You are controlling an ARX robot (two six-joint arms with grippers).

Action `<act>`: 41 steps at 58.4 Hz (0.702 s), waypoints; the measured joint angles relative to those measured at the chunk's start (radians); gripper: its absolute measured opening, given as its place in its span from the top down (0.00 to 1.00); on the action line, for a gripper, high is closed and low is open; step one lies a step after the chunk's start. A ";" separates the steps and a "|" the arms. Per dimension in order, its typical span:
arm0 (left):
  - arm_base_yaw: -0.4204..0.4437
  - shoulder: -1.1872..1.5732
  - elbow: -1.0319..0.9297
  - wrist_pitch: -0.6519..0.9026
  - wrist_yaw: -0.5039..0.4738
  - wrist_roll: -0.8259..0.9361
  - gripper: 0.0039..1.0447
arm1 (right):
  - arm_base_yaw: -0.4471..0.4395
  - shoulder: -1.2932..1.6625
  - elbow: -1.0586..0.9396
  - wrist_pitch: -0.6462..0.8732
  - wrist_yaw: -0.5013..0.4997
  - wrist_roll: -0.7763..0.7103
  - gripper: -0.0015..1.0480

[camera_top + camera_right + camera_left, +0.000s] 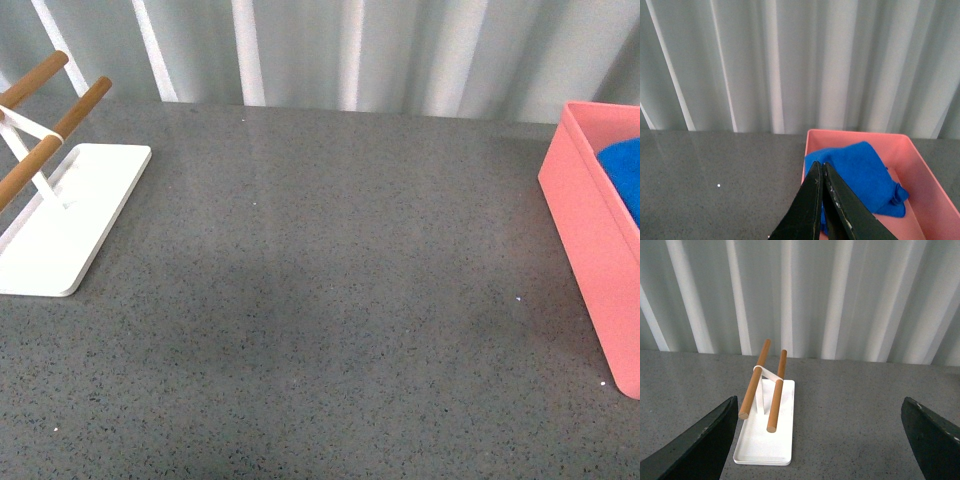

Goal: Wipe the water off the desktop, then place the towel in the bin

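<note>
Front view is showing no arms, only a corner of the towel (622, 172) lying in the bin (585, 215) on the desktop (330, 300). Right wrist view is showing the towel bunched, bright blue; right gripper (822, 172) fingers pressing together on it. Left gripper (820, 430) jaws gaping wide before the white rack (765, 435).

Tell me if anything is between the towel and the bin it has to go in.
Nothing visible does. The towel already lies inside the bin, bunched against its floor. The right gripper is shut on the towel, and the desktop beside the bin shows nothing in the way.
</note>
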 joint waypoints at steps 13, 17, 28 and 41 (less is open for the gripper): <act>0.000 -0.001 0.000 0.000 0.000 0.000 0.06 | 0.000 -0.048 0.000 -0.018 0.003 0.000 0.97; 0.000 -0.001 0.000 0.000 0.000 0.000 0.06 | 0.000 -0.048 0.000 -0.017 0.003 0.000 0.97; 0.000 -0.001 0.000 0.000 0.000 0.000 0.06 | 0.000 -0.048 0.000 -0.018 0.003 0.000 0.97; 0.000 -0.001 0.000 0.000 0.000 0.000 0.06 | 0.000 -0.048 0.000 -0.018 0.003 0.000 0.97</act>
